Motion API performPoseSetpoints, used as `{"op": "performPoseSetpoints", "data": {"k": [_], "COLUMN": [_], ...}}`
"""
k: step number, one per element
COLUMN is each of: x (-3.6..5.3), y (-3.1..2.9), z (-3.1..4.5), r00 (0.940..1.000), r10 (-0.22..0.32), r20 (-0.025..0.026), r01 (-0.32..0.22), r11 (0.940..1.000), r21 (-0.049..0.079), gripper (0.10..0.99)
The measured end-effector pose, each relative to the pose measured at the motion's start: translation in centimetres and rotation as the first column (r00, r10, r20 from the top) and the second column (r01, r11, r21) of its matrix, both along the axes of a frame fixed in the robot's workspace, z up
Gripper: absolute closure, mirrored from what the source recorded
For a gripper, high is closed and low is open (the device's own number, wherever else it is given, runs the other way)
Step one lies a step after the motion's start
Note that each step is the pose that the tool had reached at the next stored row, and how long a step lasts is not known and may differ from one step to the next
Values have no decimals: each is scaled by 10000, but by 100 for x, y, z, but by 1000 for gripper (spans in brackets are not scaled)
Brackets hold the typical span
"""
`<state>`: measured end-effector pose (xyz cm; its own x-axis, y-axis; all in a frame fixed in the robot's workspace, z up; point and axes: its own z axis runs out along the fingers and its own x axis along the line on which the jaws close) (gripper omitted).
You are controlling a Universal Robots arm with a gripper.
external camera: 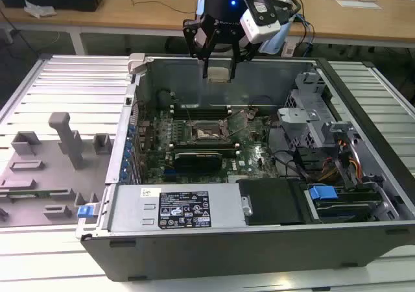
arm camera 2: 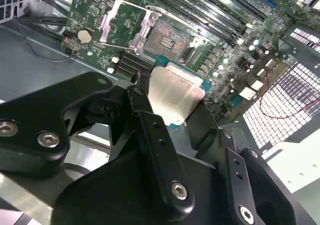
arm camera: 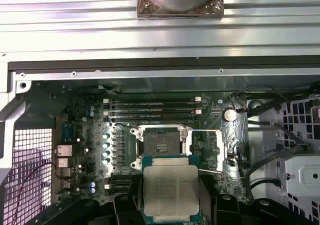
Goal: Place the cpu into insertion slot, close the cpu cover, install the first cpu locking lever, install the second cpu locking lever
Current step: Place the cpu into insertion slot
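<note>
The cpu (arm camera: pixel 170 190) is held off the board, clamped between the two black fingers (arm camera 2: pixel 142 105) of the pincer (external camera: pixel 219 76). The fingers are closed only as far as the chip's width, each pressing on an opposite edge.

The chip's pale metal face points up toward the wrist, so its contact side faces down at the motherboard (arm camera: pixel 80 135). It looks roughly level. It is so nearly square that I cannot pick out a long axis. In the first wrist view its edges seem to run about parallel to those of the socket.

The insertion slot (arm camera: pixel 161 145) lies below the pincer and well apart from it, dark, bare and silver-rimmed. The cpu cover (arm camera 2: pixel 106 27) is swung back beside the slot, leaving the slot open. The memory slots (arm camera: pixel 150 105) lie on both sides of the socket.

In the exterior view the pincer hangs high over the open computer case (external camera: pixel 259 204), near its far wall.

I judge the first step to be in hand: the chip is carried but not seated, and the cover is unclosed. I judge that seating it calls for centring the chip over the socket, keeping it flat and its edges square to the rim, and lowering it gently.
</note>
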<state>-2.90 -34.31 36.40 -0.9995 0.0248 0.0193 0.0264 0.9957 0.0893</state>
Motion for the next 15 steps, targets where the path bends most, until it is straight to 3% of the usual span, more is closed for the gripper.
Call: {"op": "performPoseSetpoints", "data": {"k": [10, 15], "x": [-11, -20], "y": [0, 1], "z": [-33, -123], "r00": [10000, 10000], "r10": [1, 0], "r20": [42, 63], "r01": [-1, 0], "r11": [10000, 10000], "r21": [0, -5], "gripper": [545, 545]}}
